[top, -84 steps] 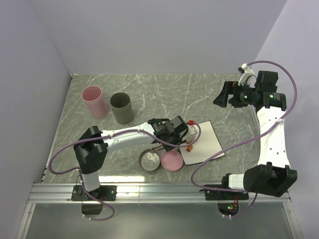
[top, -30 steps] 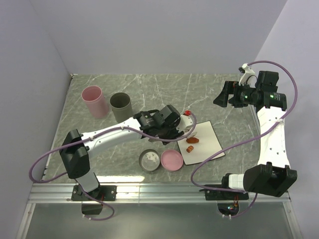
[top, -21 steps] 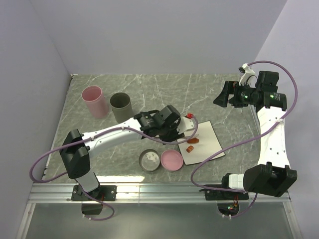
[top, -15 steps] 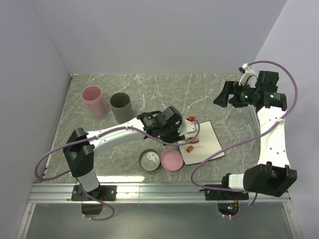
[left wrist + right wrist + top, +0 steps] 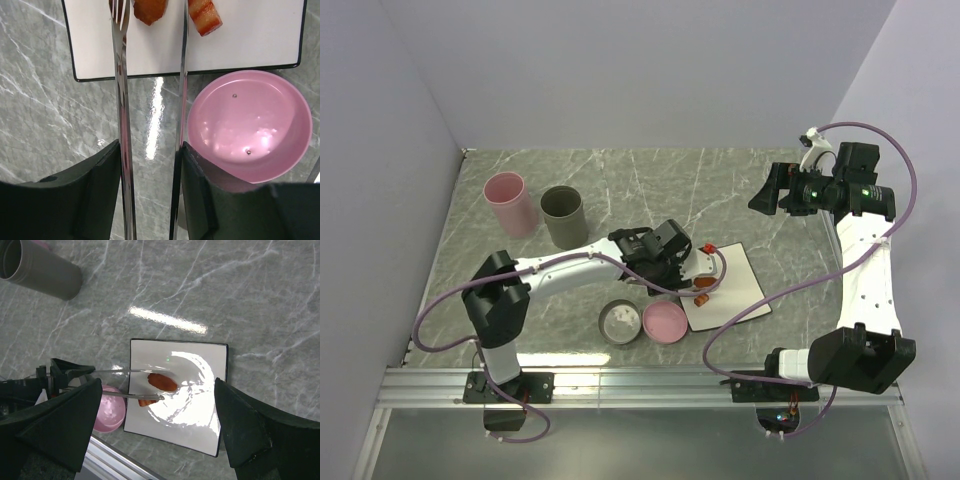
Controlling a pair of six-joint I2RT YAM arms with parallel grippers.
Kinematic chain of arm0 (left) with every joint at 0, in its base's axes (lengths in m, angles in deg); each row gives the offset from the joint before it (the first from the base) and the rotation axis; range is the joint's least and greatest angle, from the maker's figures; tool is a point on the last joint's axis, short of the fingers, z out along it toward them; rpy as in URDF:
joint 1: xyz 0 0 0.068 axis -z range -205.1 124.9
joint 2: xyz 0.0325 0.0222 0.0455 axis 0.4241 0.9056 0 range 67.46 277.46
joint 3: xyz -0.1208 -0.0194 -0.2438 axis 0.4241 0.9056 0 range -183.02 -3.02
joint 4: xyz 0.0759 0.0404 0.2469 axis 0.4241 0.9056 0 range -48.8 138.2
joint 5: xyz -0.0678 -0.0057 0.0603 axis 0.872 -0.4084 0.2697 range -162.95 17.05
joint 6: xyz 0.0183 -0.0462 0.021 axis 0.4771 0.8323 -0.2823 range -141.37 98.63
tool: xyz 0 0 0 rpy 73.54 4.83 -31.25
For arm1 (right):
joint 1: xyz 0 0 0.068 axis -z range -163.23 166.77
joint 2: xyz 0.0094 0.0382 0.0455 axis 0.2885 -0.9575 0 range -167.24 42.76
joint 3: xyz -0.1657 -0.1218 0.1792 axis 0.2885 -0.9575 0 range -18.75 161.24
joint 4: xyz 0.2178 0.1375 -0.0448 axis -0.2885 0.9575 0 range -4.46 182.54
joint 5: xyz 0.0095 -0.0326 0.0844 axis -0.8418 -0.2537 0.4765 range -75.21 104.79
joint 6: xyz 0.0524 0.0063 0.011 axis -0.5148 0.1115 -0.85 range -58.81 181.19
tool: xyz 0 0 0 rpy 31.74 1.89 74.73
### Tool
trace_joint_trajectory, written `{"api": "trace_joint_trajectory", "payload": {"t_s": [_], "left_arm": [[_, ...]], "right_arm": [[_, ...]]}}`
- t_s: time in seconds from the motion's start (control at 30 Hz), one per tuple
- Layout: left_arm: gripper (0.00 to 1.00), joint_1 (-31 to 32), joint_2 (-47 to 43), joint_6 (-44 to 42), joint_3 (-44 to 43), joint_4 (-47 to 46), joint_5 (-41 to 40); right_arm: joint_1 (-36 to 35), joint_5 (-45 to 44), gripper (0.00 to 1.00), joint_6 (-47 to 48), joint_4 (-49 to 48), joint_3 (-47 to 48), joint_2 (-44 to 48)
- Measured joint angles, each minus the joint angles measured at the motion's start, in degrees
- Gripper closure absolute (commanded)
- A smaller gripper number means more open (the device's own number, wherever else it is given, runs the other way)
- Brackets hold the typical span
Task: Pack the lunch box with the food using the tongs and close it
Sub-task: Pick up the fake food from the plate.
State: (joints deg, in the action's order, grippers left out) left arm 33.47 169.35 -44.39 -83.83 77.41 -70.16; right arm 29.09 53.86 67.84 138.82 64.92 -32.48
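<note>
1. The left pincer (image 5: pixel 150 150) is clamped on the tongs (image 5: pixel 123 100), one thin metal arm lying against the inside of each finger.
2. In the overhead view this pincer sits at the plate's 10 o'clock edge, and the tongs point toward 3 o'clock over the plate (image 5: pixel 735 270).
3. The white, dark-rimmed plate lies right of the table's middle.
4. The reddish-brown oval piece (image 5: pixel 162 382) lies on the plate between the two tong tips. Whether the metal touches it cannot be told.
5. The orange-brown striped lump (image 5: pixel 146 402) lies on the plate just outside one tong arm, at about 7 o'clock of the oval piece in the overhead view.
6. The pink bowl (image 5: pixel 663 322) stands on the table (image 5: pixel 650 180) at the plate's 8 o'clock corner, just beside it.
7. The grey tub (image 5: pixel 620 322) stands at the pink bowl's 9 o'clock, touching or nearly so. It holds something pale that is too small to make out.
8. The pink cup (image 5: pixel 510 203) and the grey cup (image 5: pixel 563 216) stand upright side by side at the table's 10 o'clock.
9. The right pincer (image 5: pixel 765 192) hangs high above the table's 2 o'clock area, well apart from the plate. Its fingers are spread wide with nothing between them.
</note>
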Motion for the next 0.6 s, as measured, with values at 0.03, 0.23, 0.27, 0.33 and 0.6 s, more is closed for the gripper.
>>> {"api": "trace_joint_trajectory", "payload": {"t_s": [0.03, 0.23, 0.27, 0.33, 0.6], "left_arm": [[0.49, 0.0, 0.3, -0.1, 0.0, 0.0, 0.0], [0.54, -0.1, 1.7, -0.2, 0.0, 0.0, -0.1], [0.55, -0.2, 1.9, -0.2, 0.0, 0.0, -0.2], [0.57, -0.3, 2.5, -0.2, 0.0, 0.1, -0.5], [0.64, -0.6, 3.1, -0.2, -0.7, 0.5, -1.4]], "right_arm": [[0.0, 0.0, 0.00, 0.0, 0.0, 0.0, 0.0], [0.2, 0.0, 0.00, 0.0, 0.0, 0.0, 0.0], [0.2, 0.0, 0.00, 0.0, 0.0, 0.0, 0.0], [0.3, 0.0, 0.00, 0.0, 0.0, 0.0, 0.0], [0.5, 0.2, 0.00, 0.0, 0.0, 0.0, 0.0]]}}
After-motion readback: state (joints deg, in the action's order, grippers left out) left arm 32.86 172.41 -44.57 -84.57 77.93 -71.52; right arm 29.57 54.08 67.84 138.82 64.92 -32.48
